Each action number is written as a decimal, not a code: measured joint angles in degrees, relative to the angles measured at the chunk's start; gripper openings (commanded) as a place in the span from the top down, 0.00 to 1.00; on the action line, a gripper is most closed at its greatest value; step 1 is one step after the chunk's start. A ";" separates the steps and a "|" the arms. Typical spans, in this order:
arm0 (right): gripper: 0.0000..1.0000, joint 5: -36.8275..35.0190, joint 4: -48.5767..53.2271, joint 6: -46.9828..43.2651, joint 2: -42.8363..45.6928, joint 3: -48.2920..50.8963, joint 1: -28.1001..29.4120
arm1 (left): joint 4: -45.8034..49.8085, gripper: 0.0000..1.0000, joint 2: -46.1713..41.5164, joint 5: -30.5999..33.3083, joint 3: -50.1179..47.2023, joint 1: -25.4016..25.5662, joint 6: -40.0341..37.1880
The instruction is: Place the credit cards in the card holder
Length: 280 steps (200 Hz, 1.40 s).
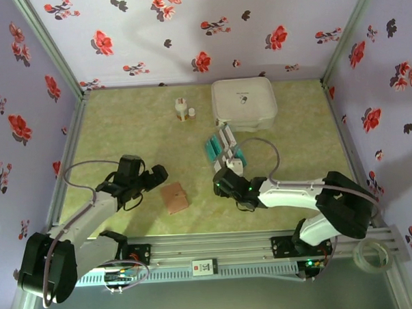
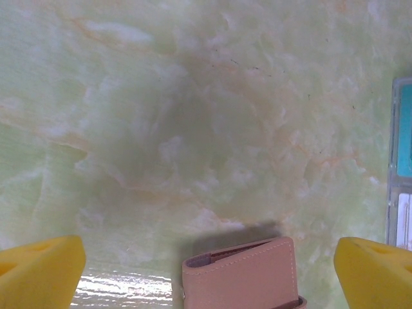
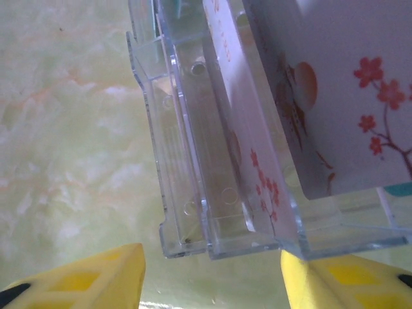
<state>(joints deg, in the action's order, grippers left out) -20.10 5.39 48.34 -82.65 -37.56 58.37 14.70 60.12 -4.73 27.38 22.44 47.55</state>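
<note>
Credit cards [image 1: 221, 147] slotted in a clear rack [image 3: 187, 212] mid-tabletop [image 1: 122, 124], folded tan card holder [image 1: 174, 197] lying flat nearer the arms, left tool [image 1: 159, 176] spread wide just beside it, empty, right tool [image 1: 229, 172] open at the rack, gripping nothing

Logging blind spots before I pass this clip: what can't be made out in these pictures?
1. Left wrist view: the card holder is cut off by the bottom edge and folded shut, hiding its inside.
2. Top view: the credit cards are too small to count.
3. Right wrist view: their print is blurred and cut off by the top and right edges.
4. Top view: the small objects beside the white box are too small to identify.
</note>
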 measured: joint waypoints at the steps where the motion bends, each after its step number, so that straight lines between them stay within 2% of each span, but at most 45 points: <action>1: 0.41 0.11 0.00 -0.20 -0.02 -0.15 -0.04 | -0.02 0.00 0.00 0.00 0.00 0.02 0.00; 34: 0.37 2.82 0.46 -1.27 2.91 -1.25 1.22 | 0.00 0.00 -0.11 0.00 0.00 0.13 0.00; 56: 0.30 4.57 0.44 -0.52 6.93 -1.05 4.63 | 0.37 0.00 -1.42 -0.02 0.00 0.24 0.00; 77: 0.27 6.36 -0.17 0.85 7.15 -1.11 7.74 | 0.37 0.00 -2.78 -0.33 0.00 0.42 0.00; 110: 0.34 8.94 -2.82 3.48 -0.20 -3.08 11.32 | 0.28 0.00 -3.21 -1.55 -0.17 0.59 0.37; 144: 0.40 11.32 -10.05 7.50 -6.08 -3.08 11.93 | -0.11 0.00 -3.28 -2.34 -1.14 1.11 1.53; 190: 0.46 13.16 -18.49 11.34 -9.29 -2.73 11.93 | -0.68 0.00 -4.15 -2.86 -3.21 2.14 3.04; 280: 0.52 15.93 -28.48 16.52 -16.11 -2.67 11.93 | -3.48 0.00 -4.26 -2.89 -5.90 3.58 5.31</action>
<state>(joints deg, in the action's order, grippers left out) -4.16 -23.09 64.86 -98.76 -40.23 70.30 11.22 55.86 -7.62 21.47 26.02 52.86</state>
